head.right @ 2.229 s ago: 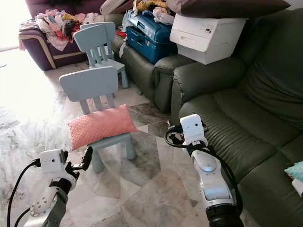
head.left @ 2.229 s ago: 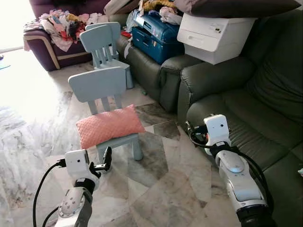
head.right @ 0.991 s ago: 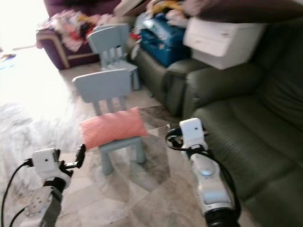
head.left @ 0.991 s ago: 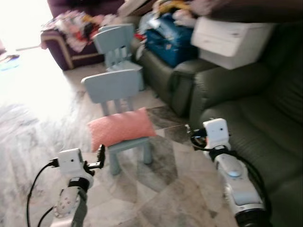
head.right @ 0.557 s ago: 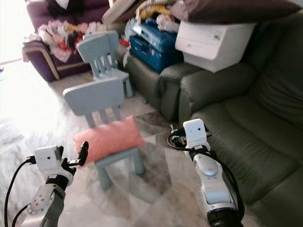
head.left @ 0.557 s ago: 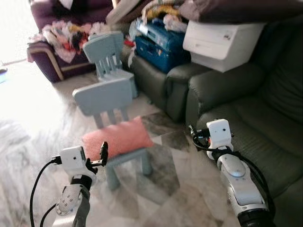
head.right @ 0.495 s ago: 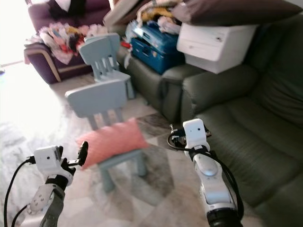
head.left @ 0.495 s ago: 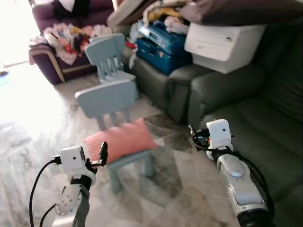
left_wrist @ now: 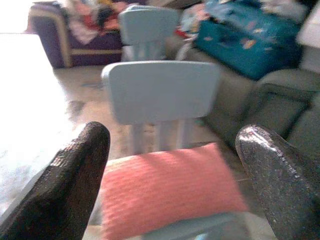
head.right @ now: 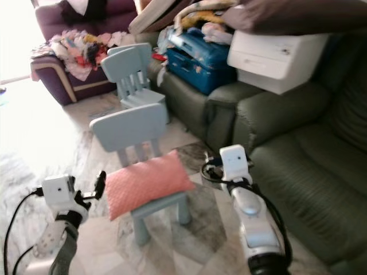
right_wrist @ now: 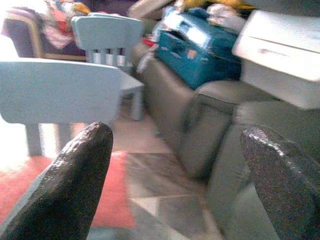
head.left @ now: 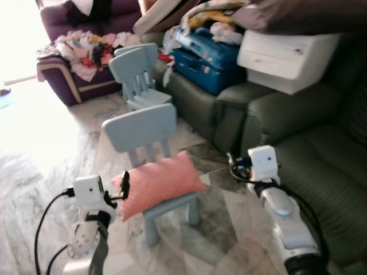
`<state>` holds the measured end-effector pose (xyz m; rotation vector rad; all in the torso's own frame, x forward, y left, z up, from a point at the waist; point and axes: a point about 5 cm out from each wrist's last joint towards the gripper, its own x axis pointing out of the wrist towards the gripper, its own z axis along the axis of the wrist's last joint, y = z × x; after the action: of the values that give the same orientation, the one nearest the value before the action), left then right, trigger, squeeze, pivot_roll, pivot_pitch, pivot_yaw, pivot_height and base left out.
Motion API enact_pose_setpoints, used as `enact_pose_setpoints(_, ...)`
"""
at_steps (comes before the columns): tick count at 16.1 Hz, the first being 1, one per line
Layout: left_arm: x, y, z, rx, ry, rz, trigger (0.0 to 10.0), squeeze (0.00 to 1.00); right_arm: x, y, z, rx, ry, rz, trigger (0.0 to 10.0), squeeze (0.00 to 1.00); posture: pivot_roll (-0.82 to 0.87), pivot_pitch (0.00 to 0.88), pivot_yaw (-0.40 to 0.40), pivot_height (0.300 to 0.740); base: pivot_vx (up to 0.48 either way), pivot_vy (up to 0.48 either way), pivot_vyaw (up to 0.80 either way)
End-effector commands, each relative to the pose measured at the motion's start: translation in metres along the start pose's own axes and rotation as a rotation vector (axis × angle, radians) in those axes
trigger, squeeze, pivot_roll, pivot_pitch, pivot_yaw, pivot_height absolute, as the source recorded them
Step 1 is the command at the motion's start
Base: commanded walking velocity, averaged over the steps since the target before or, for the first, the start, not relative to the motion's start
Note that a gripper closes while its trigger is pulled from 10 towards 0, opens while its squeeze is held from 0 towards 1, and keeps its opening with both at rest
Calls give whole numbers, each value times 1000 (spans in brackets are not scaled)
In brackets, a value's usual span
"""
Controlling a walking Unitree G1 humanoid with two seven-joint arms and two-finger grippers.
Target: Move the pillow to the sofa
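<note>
A pink pillow (head.left: 160, 182) lies flat on the seat of a small light-blue chair (head.left: 143, 127) in front of me. The dark green sofa (head.left: 321, 172) stands to the right. My left gripper (left_wrist: 172, 165) is open, its fingers (head.left: 125, 182) just short of the pillow's left end; in the left wrist view the pillow (left_wrist: 170, 187) lies between and beyond the two fingertips. My right gripper (right_wrist: 175, 172) is open as well, raised by the pillow's right side, close to the sofa's front.
A second light-blue chair (head.left: 135, 66) stands farther back. On the sofa arm and the seat behind it sit a white storage box and a blue case (head.left: 206, 54). A purple couch (head.left: 69, 63) piled with clothes is at far left. The floor (head.left: 40, 149) is marble tile.
The camera has moved closer and turned; the chair and pillow now sit nearer and more central. My left gripper's fingers have come close to the pillow's left end.
</note>
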<state>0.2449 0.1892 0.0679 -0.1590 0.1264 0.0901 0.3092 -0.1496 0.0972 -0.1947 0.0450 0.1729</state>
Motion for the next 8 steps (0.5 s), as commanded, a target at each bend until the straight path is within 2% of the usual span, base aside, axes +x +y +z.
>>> enact_pose_setpoints(1, -1, 4, 0, 14, 5, 15, 10000, 0, 1, 3, 4, -1, -16, 14, 10000, 0, -150, 0, 58, 740, 0, 0, 0)
enact_pose_setpoints(6, 1, 3, 4, 43, -17, 29, 10000, 0, 4, 8, 5, -11, -25, 28, 10000, 0, -142, 0, 61, 740, 0, 0, 0)
enact_pose_setpoints(8, 1, 3, 6, 49, -29, 37, 10000, 0, 4, 9, 5, -8, -28, 29, 10000, 0, -144, 0, 65, 740, 407, 0, 0)
